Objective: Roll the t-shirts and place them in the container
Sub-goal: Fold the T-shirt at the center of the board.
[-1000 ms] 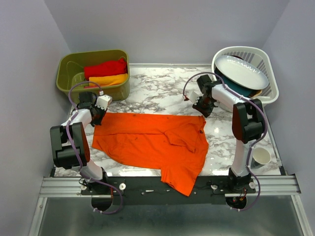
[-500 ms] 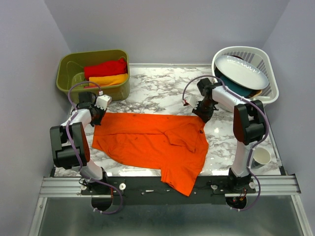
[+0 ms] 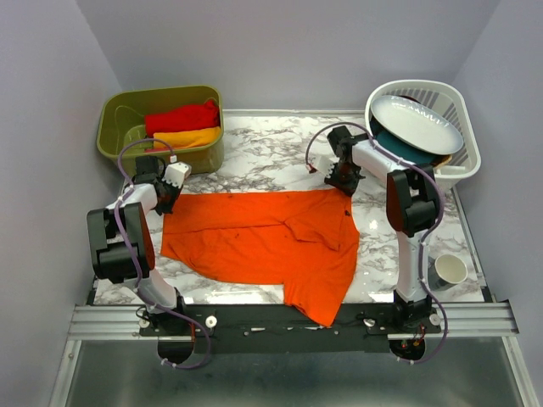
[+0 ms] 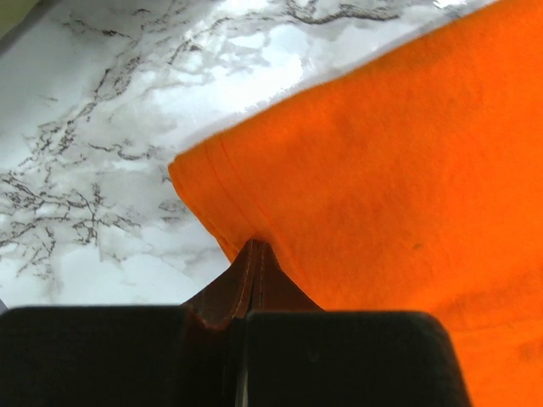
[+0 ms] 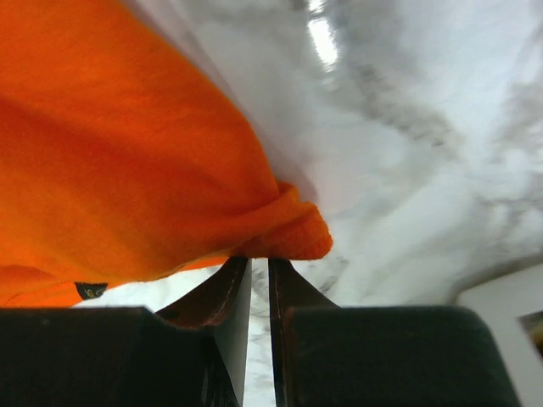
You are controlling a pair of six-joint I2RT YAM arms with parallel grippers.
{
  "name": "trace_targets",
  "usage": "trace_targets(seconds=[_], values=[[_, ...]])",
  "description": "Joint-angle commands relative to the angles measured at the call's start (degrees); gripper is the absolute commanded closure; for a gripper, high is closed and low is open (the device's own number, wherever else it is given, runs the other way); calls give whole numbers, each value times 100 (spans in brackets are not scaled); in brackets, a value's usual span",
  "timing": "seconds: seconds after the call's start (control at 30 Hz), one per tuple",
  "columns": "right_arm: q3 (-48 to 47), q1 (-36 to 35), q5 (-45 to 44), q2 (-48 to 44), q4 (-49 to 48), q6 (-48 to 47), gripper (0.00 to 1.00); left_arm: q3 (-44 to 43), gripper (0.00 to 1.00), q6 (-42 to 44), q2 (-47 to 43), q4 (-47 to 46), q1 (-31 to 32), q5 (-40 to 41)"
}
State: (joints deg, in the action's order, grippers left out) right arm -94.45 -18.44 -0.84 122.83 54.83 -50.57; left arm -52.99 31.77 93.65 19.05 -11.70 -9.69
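The bright orange t-shirt point(image 3: 263, 242) lies spread on the marble table, its near part hanging over the front edge. My left gripper point(image 3: 164, 203) is shut on the shirt's far left corner; in the left wrist view the closed tips point(image 4: 254, 248) pinch the hem of the orange cloth point(image 4: 382, 161). My right gripper point(image 3: 343, 186) is shut on the far right corner; in the right wrist view the tips point(image 5: 259, 259) hold a bunched fold of the cloth point(image 5: 127, 161). A red t-shirt point(image 3: 182, 117) and a yellow-orange t-shirt point(image 3: 188, 137) lie folded in the bin.
An olive-green bin point(image 3: 114, 114) stands at the back left. A white basket point(image 3: 464, 159) at the back right holds a white plate point(image 3: 417, 123) and a teal item point(image 3: 407, 151). A paper cup point(image 3: 450, 270) stands at the right front.
My right gripper moved back and to the left with the shirt's corner, and the far edge now runs straighter. My left gripper stayed in about the same place.
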Motion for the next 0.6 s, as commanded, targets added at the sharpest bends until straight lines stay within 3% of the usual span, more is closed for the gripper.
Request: trace_targets(seconds=[0.0,0.17,0.3,0.47,0.57], values=[[-538,-11,-408,470,-280,12,79,-308,100,58,338,-217,-51,99],[-864,-11,-496,427,-121,117,78,-414,100,-30,181,-130,-51,-67],[-811,-11,-408,-222,-78,257,74,-492,100,-223,-232,230,-51,-471],[-882,-11,338,-654,195,591,54,-493,100,-434,-628,495,-25,-1069],[-1030,-20,812,-593,615,514,51,-423,100,-505,-550,477,10,-1113]])
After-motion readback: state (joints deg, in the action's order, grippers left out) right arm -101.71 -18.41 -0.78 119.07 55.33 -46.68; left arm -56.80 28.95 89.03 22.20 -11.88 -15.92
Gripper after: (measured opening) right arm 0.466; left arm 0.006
